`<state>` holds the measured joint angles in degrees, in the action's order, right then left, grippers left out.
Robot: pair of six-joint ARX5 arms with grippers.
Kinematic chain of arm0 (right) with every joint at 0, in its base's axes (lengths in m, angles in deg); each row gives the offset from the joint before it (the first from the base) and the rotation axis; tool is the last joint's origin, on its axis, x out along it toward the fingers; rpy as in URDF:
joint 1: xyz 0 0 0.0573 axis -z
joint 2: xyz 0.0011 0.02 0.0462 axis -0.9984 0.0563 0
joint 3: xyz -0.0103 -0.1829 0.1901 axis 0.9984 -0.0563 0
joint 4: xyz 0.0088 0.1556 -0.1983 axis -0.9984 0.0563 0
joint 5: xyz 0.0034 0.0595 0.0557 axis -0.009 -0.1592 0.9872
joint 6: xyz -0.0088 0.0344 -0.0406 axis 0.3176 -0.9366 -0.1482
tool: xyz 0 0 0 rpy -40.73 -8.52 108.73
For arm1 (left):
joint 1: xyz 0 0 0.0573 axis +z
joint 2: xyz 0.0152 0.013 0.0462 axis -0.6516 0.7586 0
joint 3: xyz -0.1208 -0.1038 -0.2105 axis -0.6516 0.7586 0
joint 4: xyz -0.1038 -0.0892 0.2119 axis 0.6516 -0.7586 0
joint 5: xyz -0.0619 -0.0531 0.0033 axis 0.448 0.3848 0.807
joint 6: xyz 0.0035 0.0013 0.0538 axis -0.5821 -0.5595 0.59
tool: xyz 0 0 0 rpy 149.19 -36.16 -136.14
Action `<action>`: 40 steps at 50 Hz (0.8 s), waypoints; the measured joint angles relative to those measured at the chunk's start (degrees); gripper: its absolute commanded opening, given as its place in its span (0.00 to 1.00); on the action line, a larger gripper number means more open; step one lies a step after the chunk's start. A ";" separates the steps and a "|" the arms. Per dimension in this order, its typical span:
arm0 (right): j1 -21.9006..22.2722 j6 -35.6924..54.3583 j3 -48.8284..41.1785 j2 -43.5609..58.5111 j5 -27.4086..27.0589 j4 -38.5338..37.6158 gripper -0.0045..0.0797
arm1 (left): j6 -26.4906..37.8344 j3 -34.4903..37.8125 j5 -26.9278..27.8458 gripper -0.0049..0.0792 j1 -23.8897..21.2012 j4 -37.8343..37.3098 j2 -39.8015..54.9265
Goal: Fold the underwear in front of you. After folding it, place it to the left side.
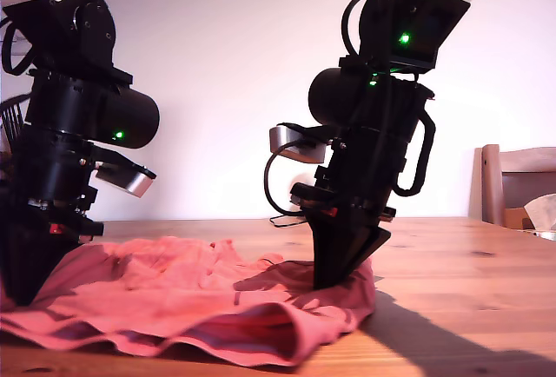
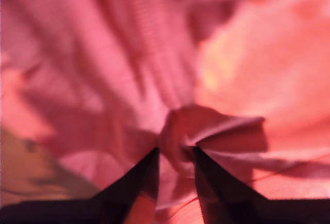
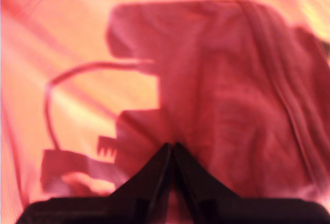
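The underwear (image 1: 191, 299) lies rumpled on the wooden desk (image 1: 469, 264), spread from six round to eight o'clock in the exterior view. My first hand (image 2: 175, 154) has its fingers a little apart, with a bunched fold of the coral cloth pinched between them. My second hand (image 3: 171, 146) is closed tip to tip against the fabric (whether any cloth is nipped there, I cannot tell). Both arms stand down on the garment, one at each end.
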<state>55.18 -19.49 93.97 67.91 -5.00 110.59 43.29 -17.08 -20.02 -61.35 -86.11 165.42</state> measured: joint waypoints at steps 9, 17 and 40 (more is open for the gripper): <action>-2.95 -1.86 -0.59 -0.07 3.78 0.94 0.04 | 2.40 -0.63 -1.09 0.27 0.59 7.76 0.13; -7.13 -2.84 -1.09 -0.07 5.79 0.81 0.04 | 5.25 -1.36 -1.14 0.27 0.39 13.90 0.94; -15.78 -7.89 -1.92 -0.04 6.91 -2.84 0.04 | 6.71 -1.77 7.85 0.27 -6.10 26.88 2.45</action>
<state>39.39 -27.38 92.05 67.86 1.91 107.75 50.00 -18.85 -12.17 -67.45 -59.22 167.87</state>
